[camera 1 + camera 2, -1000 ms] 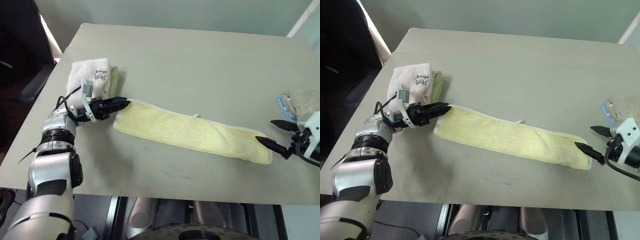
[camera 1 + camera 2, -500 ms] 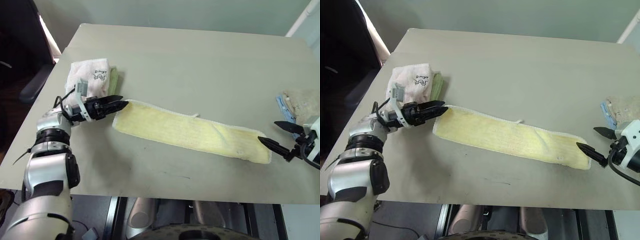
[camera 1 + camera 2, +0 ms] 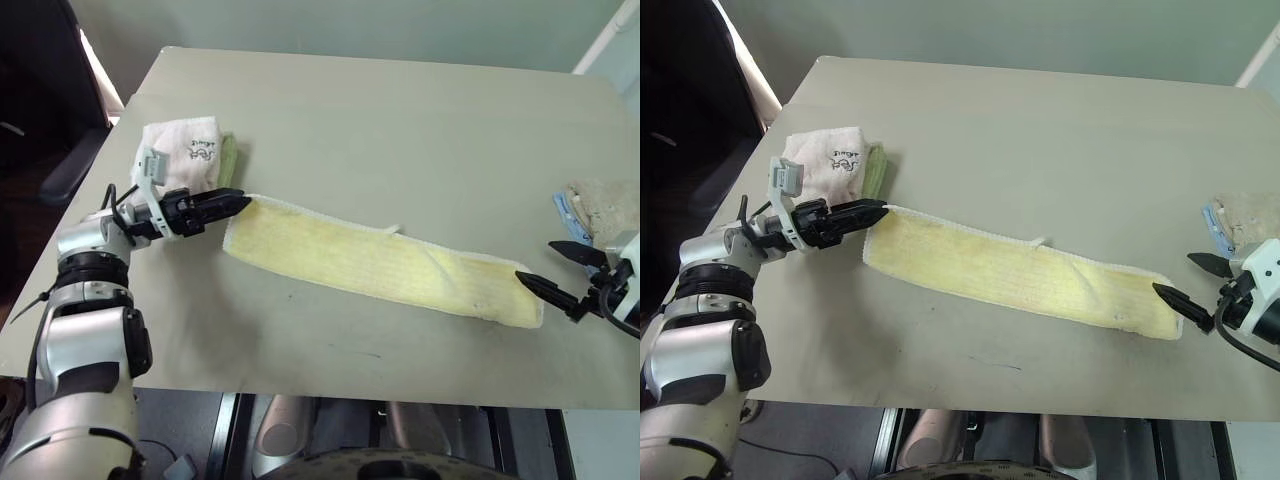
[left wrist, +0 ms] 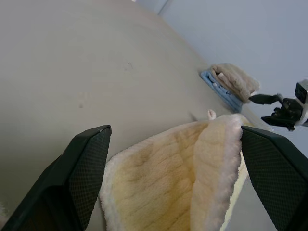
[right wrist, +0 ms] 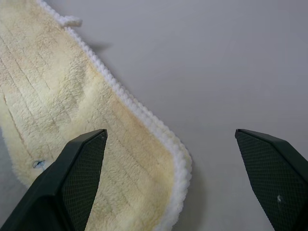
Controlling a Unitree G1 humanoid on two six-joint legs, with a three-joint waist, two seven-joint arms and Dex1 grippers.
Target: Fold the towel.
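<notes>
One towel [image 3: 385, 266], pale yellow terry with whitish stitched edging, laid flat as a long strip slanting across the near half of the table [image 3: 400, 120]; small white tag at its far edge. Left gripper [image 3: 232, 201] at the strip's left end, jaws spread wide, nothing held; the towel end lies between its fingers [image 4: 82, 168] in the left wrist view. Right gripper [image 3: 550, 267] at the strip's right corner, jaws likewise parted and empty. Folded pink-white towel [image 3: 180, 150] just behind the left gripper. Beige and blue folded cloths [image 3: 597, 208] beyond the right gripper.
</notes>
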